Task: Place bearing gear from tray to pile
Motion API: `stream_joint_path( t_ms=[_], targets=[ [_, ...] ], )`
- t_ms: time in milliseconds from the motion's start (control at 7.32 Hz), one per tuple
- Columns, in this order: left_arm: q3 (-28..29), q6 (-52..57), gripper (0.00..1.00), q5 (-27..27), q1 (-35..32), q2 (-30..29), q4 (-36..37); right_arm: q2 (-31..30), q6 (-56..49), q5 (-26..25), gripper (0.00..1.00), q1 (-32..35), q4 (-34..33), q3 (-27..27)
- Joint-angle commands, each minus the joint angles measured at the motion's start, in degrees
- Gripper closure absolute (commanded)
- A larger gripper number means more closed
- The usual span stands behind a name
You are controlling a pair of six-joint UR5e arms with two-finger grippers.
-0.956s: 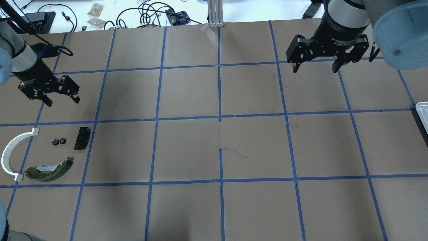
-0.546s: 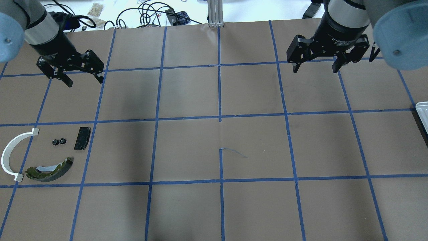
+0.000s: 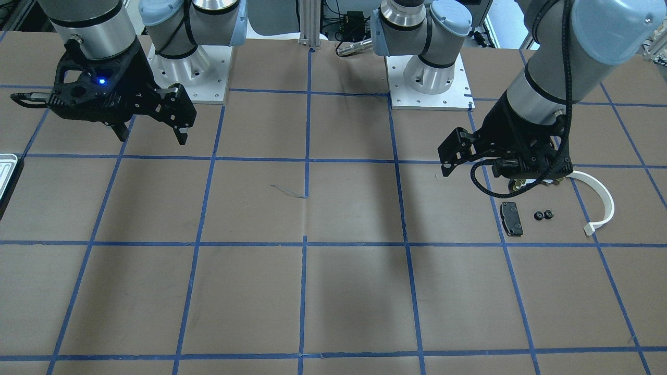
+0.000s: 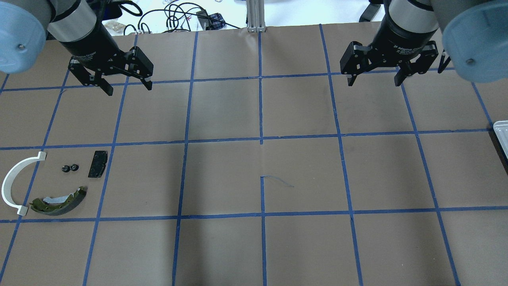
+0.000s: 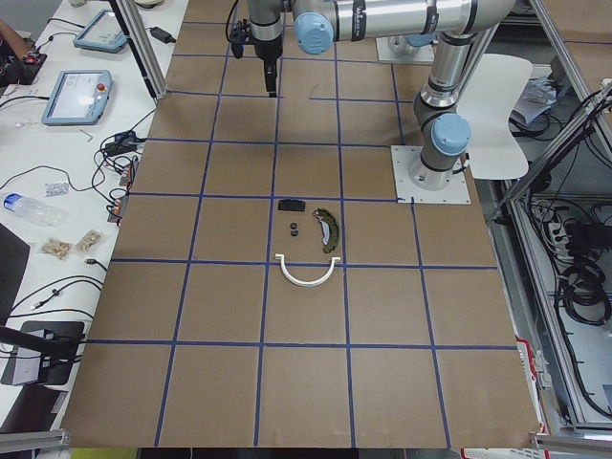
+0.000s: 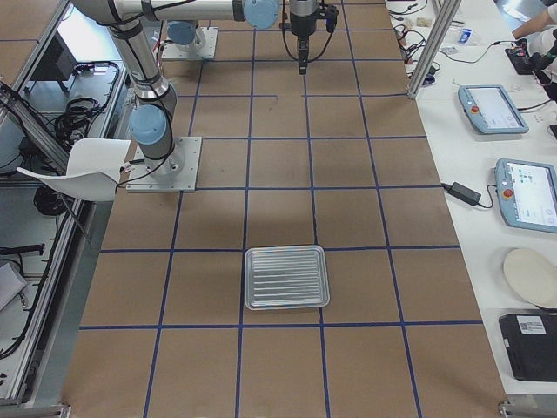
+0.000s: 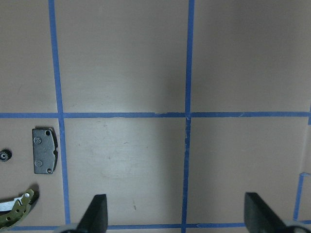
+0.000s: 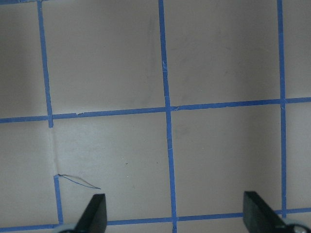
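Observation:
Two tiny black bearing gears [image 4: 70, 168] lie side by side on the table in the pile, between the white arc strip [image 4: 16, 180] and the black pad [image 4: 97, 163]. The olive-gold brake shoe [image 4: 59, 197] lies just nearer. The gears also show in the front view [image 3: 543, 214]. My left gripper [image 4: 129, 88] is open and empty, high above the table, well beyond the pile. My right gripper [image 4: 374, 81] is open and empty at the far right. The ridged tray [image 6: 286, 277] holds nothing that shows; only its edge [image 4: 502, 135] is in the overhead view.
The table is brown paper with a blue tape grid. Cables and small items lie beyond its far edge [image 4: 178, 18]. The arm bases [image 3: 427, 78] stand at the robot's side. The left wrist view shows the pad [image 7: 44, 150] and the shoe's tip [image 7: 17, 213].
My left arm has swung away from the pile, toward the table's far side and to the right, with its gripper open. The right arm and the parts have not moved.

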Motion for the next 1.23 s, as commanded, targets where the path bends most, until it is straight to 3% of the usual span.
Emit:
stream_joint_path(
  t_ms=[0, 273, 1093],
  targets=[
    [-2.4, -1.9, 0.0, -2.5, -5.1, 1.9, -0.3, 0.0, 0.0, 0.0, 0.0, 0.0, 0.0, 0.0],
    [-5.8, -1.4, 0.0, 4.5, -7.8, 2.8, 4.2, -0.1, 0.0, 0.0, 0.0, 0.0, 0.0, 0.1],
    [-6.4, 1.5, 0.0, 4.9, -6.5, 5.4, 3.6, -0.1, 0.0, -0.1, 0.0, 0.0, 0.0, 0.0]
  ],
)
